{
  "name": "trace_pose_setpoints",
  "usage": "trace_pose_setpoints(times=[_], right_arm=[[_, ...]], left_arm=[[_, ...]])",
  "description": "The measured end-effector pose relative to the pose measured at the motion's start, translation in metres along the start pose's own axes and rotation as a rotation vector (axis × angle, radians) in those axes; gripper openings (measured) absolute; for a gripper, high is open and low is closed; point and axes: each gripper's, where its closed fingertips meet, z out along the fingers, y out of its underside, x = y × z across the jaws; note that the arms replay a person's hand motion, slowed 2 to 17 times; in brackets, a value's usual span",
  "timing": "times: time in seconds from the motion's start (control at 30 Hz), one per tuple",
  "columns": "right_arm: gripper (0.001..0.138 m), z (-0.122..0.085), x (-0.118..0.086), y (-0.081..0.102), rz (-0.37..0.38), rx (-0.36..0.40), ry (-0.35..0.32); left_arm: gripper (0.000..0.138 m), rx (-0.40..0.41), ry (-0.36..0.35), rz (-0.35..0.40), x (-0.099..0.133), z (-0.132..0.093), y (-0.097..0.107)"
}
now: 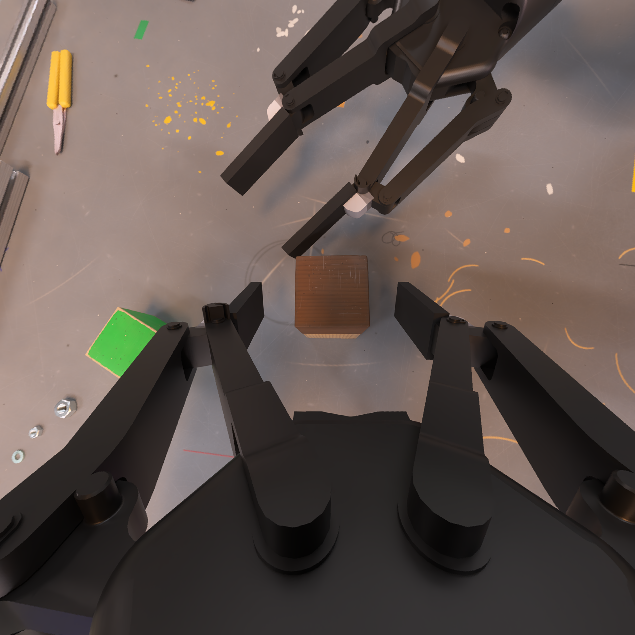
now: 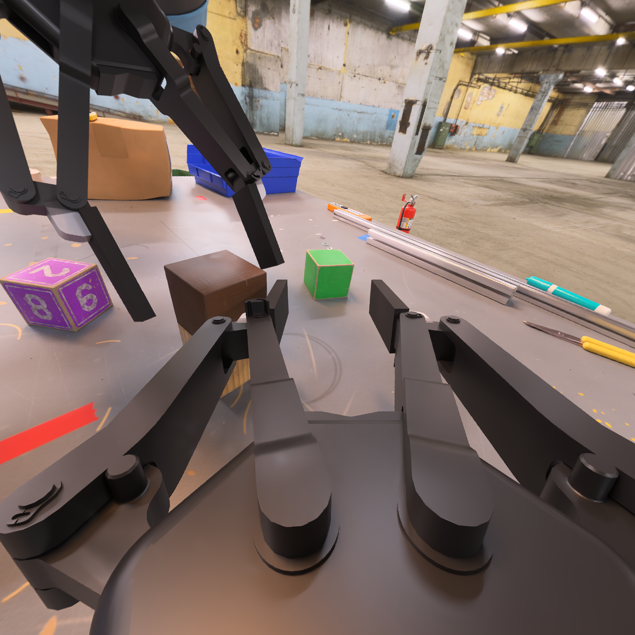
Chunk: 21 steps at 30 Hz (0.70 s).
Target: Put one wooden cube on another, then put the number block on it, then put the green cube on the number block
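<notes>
A dark brown wooden cube (image 1: 331,292) sits on a lighter wooden cube (image 2: 238,374), forming a stack on the grey table (image 1: 137,223). My left gripper (image 1: 329,290) is open above the stack, one finger on each side of the brown cube (image 2: 213,278), without touching it. It also shows in the right wrist view (image 2: 208,289). My right gripper (image 2: 328,302) is open and empty just beside the stack; it also shows in the left wrist view (image 1: 263,218). The purple number block (image 2: 56,295) lies left of the stack. The green cube (image 2: 328,275) (image 1: 120,340) stands on the table beyond.
Yellow-handled scissors (image 2: 604,350) (image 1: 59,99), a teal marker (image 2: 567,295) and long aluminium profiles (image 2: 446,261) lie along the table edge. A cardboard box (image 2: 127,158) and blue bin (image 2: 281,171) stand at the far end. Nuts (image 1: 65,408) lie near the green cube.
</notes>
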Motion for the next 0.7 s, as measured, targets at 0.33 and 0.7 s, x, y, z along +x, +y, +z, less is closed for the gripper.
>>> trace_pose_setpoints(times=[0.33, 0.7], right_arm=[[0.064, -0.001, 0.002, -0.001, 0.006, 0.006, 0.006], [0.064, -0.003, 0.004, -0.003, 0.014, 0.017, 0.013]], left_arm=[[0.098, 0.041, -0.043, -0.02, -0.002, -0.025, 0.004], [0.099, 0.067, -0.165, -0.101, -0.005, -0.061, 0.029]])
